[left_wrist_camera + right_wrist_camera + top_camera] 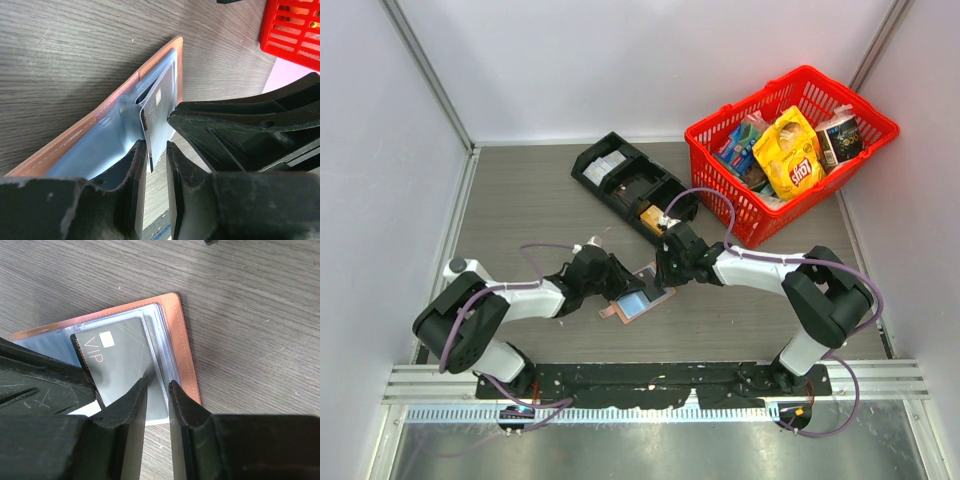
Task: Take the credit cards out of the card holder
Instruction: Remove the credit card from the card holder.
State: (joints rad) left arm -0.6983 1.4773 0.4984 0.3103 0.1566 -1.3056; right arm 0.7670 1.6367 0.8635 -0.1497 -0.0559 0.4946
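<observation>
The salmon-pink card holder [660,298] lies open on the table between my two grippers, pale blue panels up. It also shows in the left wrist view [100,112] and the right wrist view [186,350]. A grey "VIP" credit card [117,362] sticks partly out of its pocket, tilted up [160,107]. My left gripper [620,288] [156,150] has its jaws a narrow gap apart with the card's corner between them. My right gripper [665,275] [157,385] has its jaws slightly apart, tips resting on the card and the clear sleeve at the holder's right edge.
A black compartment tray [630,185] lies behind the holder. A red basket [790,150] of snack packs stands at the back right, its corner in the left wrist view [292,27]. The two grippers are close together over the holder.
</observation>
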